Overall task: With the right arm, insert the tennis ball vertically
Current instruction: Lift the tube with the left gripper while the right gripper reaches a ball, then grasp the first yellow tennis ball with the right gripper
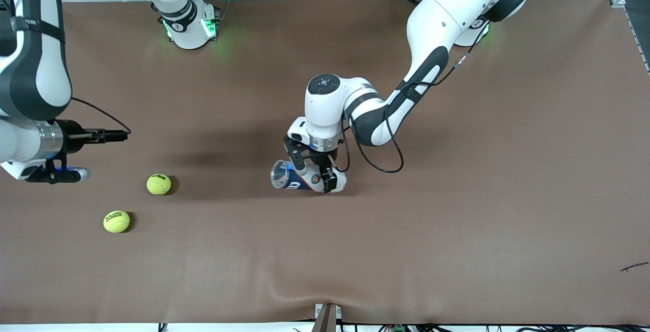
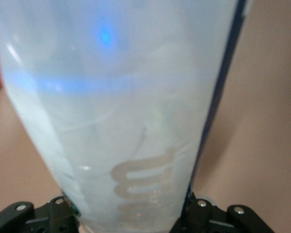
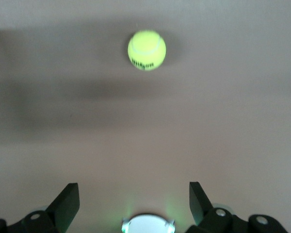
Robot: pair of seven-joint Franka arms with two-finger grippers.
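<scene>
Two yellow tennis balls lie on the brown table toward the right arm's end: one [image 1: 159, 184] farther from the front camera, the other [image 1: 116, 221] nearer. The right wrist view shows one ball [image 3: 146, 50] ahead of the fingers. My right gripper [image 1: 119, 134] [image 3: 134, 187] is open and empty, held pointing mostly down, high above the table and apart from both balls. My left gripper [image 1: 315, 172] [image 2: 131, 216] is shut on a clear tennis ball can [image 1: 297, 178] with a blue label. The can tilts on its side over the table's middle, mouth toward the right arm's end, and fills the left wrist view [image 2: 126, 97].
The right arm's base [image 1: 190, 27], lit green, stands at the table's back edge. A small dark scrap [image 1: 635, 267] lies near the front corner at the left arm's end. The table cloth [image 1: 457, 220] is wrinkled near the front edge.
</scene>
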